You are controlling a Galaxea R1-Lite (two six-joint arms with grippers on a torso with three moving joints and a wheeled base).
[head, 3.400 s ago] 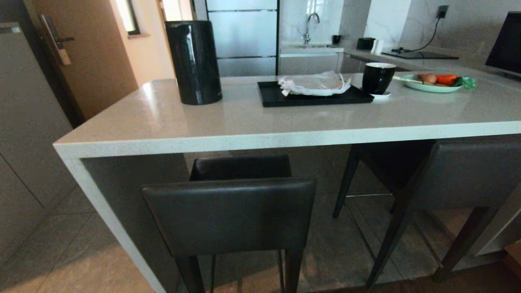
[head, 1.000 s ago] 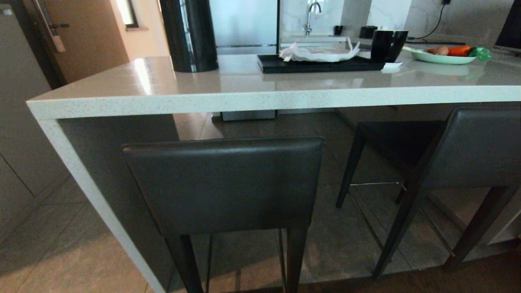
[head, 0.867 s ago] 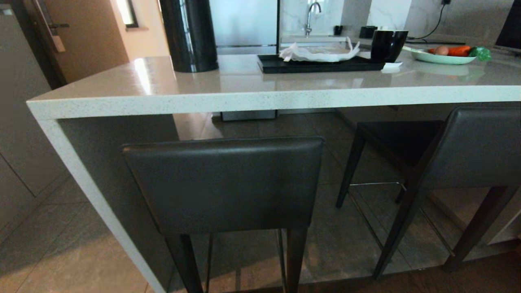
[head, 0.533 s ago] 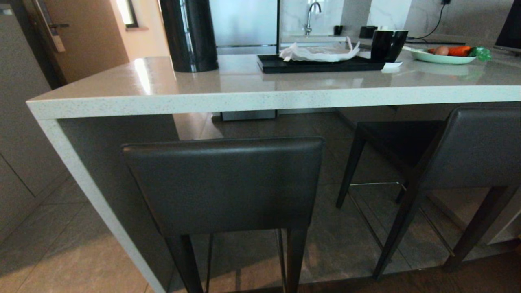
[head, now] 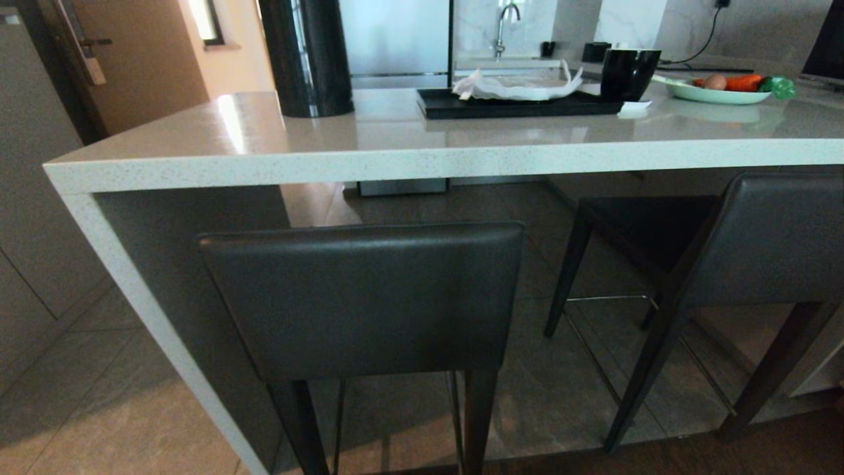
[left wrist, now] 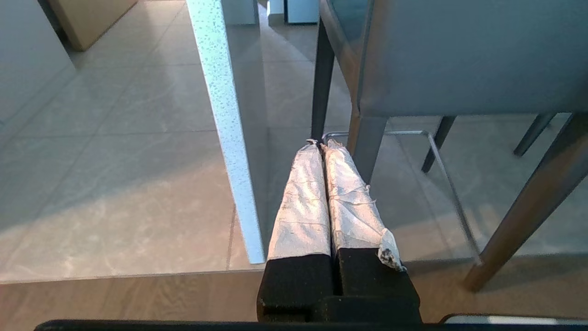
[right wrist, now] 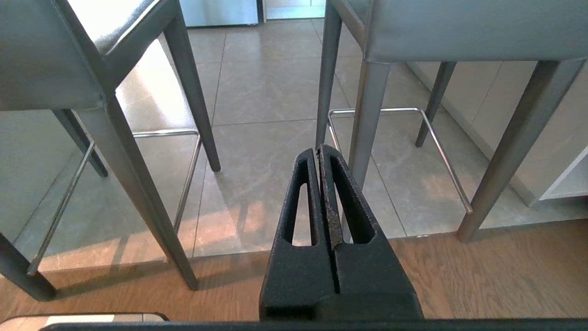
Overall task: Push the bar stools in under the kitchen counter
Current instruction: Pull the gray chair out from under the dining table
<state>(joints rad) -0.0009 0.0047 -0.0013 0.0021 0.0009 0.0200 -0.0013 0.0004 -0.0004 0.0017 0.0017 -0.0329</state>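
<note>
Two bar stools stand in front of the kitchen counter (head: 395,161), a thick pale speckled slab with a matching side panel (left wrist: 225,128). The left bar stool (head: 362,297) shows its dark-grey backrest square to me, just outside the counter's edge. The right bar stool (head: 778,237) stands at an angle, its seat partly under the slab. Neither gripper appears in the head view. My left gripper (left wrist: 320,143), its fingers wrapped in white tape, is shut and empty, low in front of a stool's legs and chrome footrest. My right gripper (right wrist: 318,149) is shut and empty, low between both stools.
On the counter stand a tall black cylinder (head: 306,56), a black tray (head: 514,104) with a white bag, a black mug (head: 626,72) and a green plate of food (head: 719,92). Tiled floor lies under the stools, wooden floor (right wrist: 482,276) nearer me.
Since the oldest frame the whole view has shifted: the camera sits lower and closer to the counter. Over the last second nothing has moved.
</note>
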